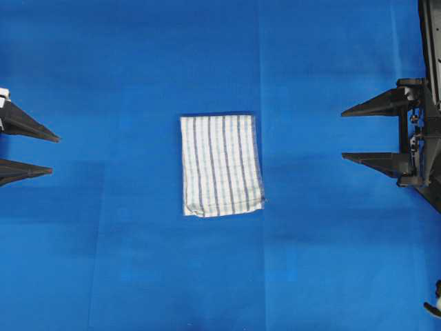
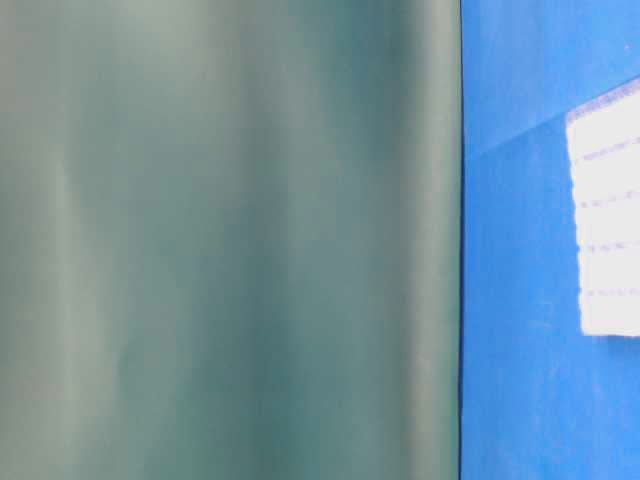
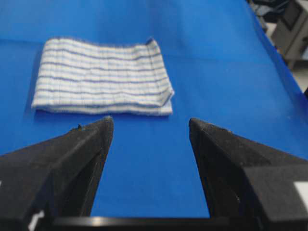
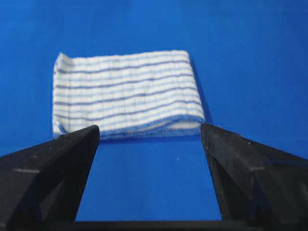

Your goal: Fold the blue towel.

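The blue towel (image 1: 221,165), white with thin blue stripes, lies folded into a small rectangle at the middle of the blue sheet. It also shows in the left wrist view (image 3: 102,83), the right wrist view (image 4: 126,92) and at the right edge of the table-level view (image 2: 606,220). My left gripper (image 1: 54,153) is open and empty at the left edge, well away from the towel. My right gripper (image 1: 342,134) is open and empty at the right, also apart from the towel. Both point toward the towel (image 3: 150,126) (image 4: 150,131).
The plain blue sheet (image 1: 138,262) covers the whole surface, with faint crease lines. A grey-green blurred panel (image 2: 230,240) fills the left of the table-level view. Grey equipment (image 3: 288,24) stands beyond the sheet's edge in the left wrist view.
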Motion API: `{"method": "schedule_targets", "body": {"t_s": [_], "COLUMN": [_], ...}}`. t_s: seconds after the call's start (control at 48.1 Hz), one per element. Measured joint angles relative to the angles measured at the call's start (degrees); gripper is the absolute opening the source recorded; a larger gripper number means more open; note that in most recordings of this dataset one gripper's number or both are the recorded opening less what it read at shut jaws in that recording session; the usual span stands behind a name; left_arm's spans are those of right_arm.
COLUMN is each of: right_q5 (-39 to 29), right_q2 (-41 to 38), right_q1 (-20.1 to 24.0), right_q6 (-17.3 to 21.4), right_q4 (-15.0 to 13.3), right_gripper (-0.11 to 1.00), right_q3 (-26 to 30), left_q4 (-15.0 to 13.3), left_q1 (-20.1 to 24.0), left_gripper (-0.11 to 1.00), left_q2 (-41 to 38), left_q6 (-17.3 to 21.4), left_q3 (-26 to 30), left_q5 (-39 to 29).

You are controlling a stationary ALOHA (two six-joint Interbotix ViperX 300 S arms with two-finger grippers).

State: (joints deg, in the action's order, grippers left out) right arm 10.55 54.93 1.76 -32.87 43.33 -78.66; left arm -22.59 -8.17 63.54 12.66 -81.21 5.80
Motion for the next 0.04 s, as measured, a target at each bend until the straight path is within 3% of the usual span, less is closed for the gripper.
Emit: {"method": "schedule_targets", "body": {"t_s": [0.042], "right_q5": [0.4], "right_q2": [-0.4], "right_q1": [0.0], "right_q6": [0.0], "right_q4": [0.1], "right_gripper": [0.88], "right_q3": [-0.2], "left_q4": [0.0], "left_q1": [0.0], "left_gripper": [0.59], "left_q2": [0.0], "left_q6": [0.1], "left_q3": [-0.4], "left_q5": [0.1]}}
